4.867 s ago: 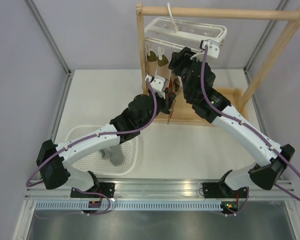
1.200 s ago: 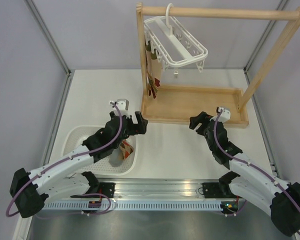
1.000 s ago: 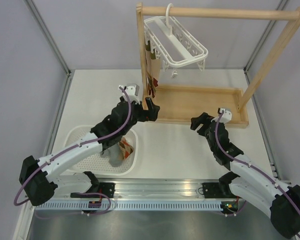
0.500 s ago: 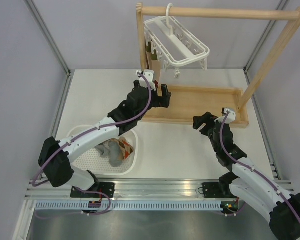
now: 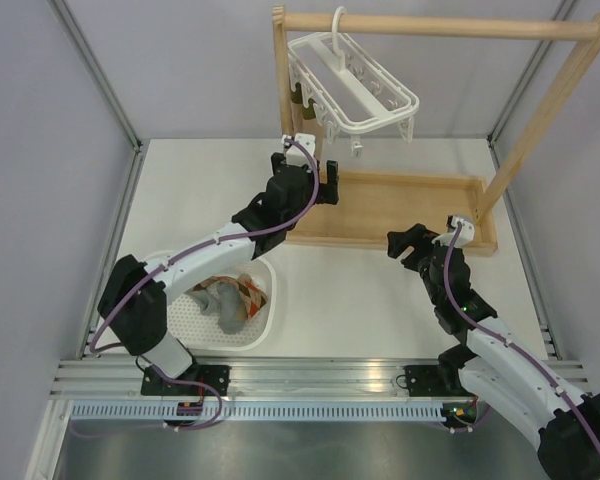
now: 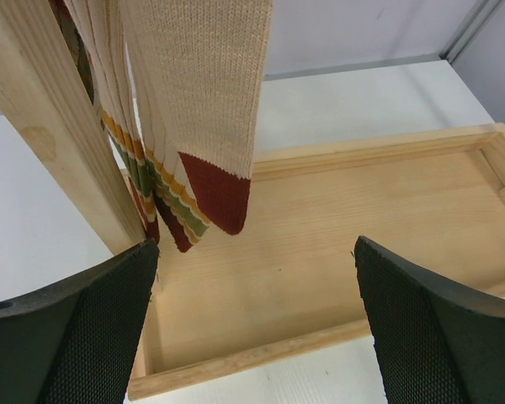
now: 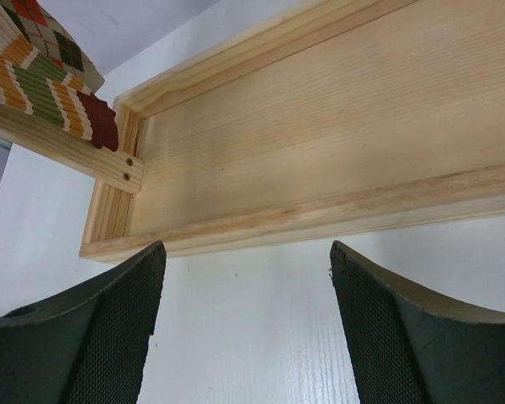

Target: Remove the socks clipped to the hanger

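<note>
The left claw gapes wide just below the socks hanging upper left from the hanger; the right claw is apart too. Grabbing several socks together could yank the hanger off its rail.

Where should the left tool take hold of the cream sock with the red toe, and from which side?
Probably just above the red toe of the cream sock, coming from below on the side away from the wooden post: it hangs straight, free end lowest.

Lab cell, alu frame, grey walls
</note>
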`<state>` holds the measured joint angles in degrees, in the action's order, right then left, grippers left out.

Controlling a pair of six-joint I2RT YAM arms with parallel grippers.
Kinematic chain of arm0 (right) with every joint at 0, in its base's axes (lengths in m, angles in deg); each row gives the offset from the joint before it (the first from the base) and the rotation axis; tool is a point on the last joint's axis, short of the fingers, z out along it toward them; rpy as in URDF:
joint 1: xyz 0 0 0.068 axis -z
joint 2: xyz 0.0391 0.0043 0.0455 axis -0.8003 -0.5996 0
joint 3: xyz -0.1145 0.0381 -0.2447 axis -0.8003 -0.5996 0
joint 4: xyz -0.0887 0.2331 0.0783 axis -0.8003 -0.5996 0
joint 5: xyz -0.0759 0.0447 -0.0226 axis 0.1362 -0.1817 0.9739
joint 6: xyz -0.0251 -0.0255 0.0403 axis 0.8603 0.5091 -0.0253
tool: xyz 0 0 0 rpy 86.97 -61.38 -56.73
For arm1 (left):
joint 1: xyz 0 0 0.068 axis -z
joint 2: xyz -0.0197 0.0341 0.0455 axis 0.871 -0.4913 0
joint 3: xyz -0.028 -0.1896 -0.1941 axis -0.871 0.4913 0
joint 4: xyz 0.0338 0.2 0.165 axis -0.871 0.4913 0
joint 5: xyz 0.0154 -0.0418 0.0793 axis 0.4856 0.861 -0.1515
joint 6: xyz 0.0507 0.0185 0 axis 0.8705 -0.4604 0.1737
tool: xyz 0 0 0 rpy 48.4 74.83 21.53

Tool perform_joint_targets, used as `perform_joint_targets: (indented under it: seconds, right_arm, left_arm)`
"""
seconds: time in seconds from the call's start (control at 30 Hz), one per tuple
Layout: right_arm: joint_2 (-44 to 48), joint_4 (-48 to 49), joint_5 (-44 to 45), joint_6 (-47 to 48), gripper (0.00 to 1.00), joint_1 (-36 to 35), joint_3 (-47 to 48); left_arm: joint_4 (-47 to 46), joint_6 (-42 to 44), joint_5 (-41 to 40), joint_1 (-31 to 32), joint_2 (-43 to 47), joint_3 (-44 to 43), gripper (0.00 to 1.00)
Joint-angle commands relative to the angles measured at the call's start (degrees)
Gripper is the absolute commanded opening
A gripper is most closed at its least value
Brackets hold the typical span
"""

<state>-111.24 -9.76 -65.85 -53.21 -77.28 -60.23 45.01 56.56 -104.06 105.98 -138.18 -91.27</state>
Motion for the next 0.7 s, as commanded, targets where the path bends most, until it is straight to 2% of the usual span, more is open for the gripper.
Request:
perform_joint_targets:
  seconds: [0.0,0.13,0.3,0.4,0.43,0.5,0.53,0.6,0.63,0.67]
  right_arm:
    - [0.1,0.7,-0.7,0.8,0.83,0.4,0.0]
    - [-0.1,0.7,-0.7,1.0,0.83,0.9,0.0]
    - [-1.1,0.8,-1.0,1.5,0.83,1.4,0.1]
    - [-1.4,0.9,-1.2,1.7,0.83,1.8,0.1]
    - [-1.3,0.8,-1.3,1.6,0.83,1.9,0.1]
    - [-1.2,0.8,-1.5,1.8,0.83,2.1,0.0]
    - [-1.1,0.8,-1.7,1.8,0.83,2.2,0.0]
    - [-0.8,0.8,-1.8,1.7,0.83,2.3,-0.1]
    - [-0.8,0.8,-1.9,1.8,0.83,2.4,-0.1]
    - [-0.7,0.8,-1.9,1.8,0.83,2.4,-0.1]
  left_arm:
    - [-3.2,2.6,0.6,-1.3,-1.6,-3.3,1.00]
    - [-3.6,2.0,1.3,-2.3,-3.1,-3.9,0.99]
    - [-3.7,2.0,1.3,-2.9,-4.9,-6.3,0.79]
    - [-3.7,2.4,1.5,-2.9,-6.1,-7.8,0.64]
    - [-3.7,2.4,1.6,-2.9,-6.4,-8.2,0.51]
    - [-3.7,2.4,1.9,-2.9,-6.6,-8.4,0.38]
    - [-3.6,2.4,2.0,-2.9,-6.8,-8.3,0.28]
    - [-3.4,2.5,1.9,-2.9,-6.8,-8.3,0.19]
    - [-3.3,2.4,1.8,-2.9,-6.7,-8.3,0.09]
    - [-3.2,2.3,1.8,-2.9,-6.6,-8.1,0.04]
